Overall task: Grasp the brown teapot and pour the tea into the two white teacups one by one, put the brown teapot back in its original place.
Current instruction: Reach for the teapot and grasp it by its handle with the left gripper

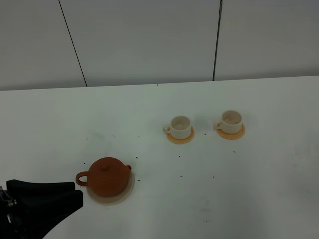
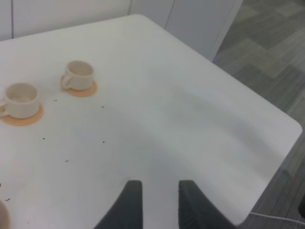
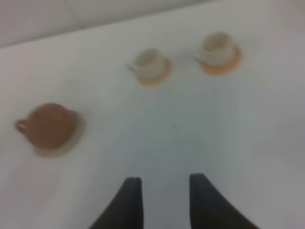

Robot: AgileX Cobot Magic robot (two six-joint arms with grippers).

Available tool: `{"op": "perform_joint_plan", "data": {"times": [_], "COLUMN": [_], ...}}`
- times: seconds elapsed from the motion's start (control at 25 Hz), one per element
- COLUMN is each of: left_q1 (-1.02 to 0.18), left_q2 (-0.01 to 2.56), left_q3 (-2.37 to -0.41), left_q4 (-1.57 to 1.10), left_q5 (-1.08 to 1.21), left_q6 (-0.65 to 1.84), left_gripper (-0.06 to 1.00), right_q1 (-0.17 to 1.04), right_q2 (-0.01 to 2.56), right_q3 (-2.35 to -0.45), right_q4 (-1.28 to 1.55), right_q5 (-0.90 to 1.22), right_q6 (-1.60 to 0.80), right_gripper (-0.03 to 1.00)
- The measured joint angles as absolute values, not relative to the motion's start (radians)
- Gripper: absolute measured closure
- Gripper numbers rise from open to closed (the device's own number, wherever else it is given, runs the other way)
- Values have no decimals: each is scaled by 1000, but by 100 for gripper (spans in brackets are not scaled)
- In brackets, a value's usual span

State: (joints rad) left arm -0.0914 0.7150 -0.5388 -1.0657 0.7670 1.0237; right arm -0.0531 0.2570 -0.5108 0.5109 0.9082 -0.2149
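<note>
We see the brown teapot sitting centred on its pale coaster. Its handle loop is turned toward the left arm and its short spout faces the cups, which suits a grasp from that side and a pour outward. The left tool hangs low just beside the handle, its dark fingers apart with only bare surface between them, so it holds nothing. The right tool is likewise spread and empty, looking over the whole set through a blurred view.

Well apart from the pot, the two white teacups stand side by side, each on a small orange saucer that would catch drips. The pot is squat, round, matte terracotta clay with a small knobbed lid. The cups are smooth cream cylinders with tiny handles. The surface is white, flat and flecked with dark specks. We judge the pour not yet begun.
</note>
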Motion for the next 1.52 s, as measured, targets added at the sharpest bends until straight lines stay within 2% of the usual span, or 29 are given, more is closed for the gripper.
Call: {"op": "perform_joint_plan", "data": {"times": [0.2, 0.4, 0.76, 1.52], "left_q1": [-91, -91, -91, -91], "left_q2": [715, 715, 715, 715], "left_q3": [-539, -539, -539, -539], "left_q4": [-1060, -1059, -1032, -1023], "left_q5": [767, 762, 741, 711], "left_q6": [1024, 1024, 1024, 1024], "left_gripper": [69, 69, 69, 69], "right_q1": [-53, -53, -53, -53], "right_q2": [223, 223, 217, 97], "right_q3": [-511, -511, -502, -486], "right_q4": [249, 133, 125, 231], "right_q5": [1019, 1059, 1050, 1071], "right_q6": [-35, 50, 43, -138], "right_gripper": [73, 73, 73, 73]}}
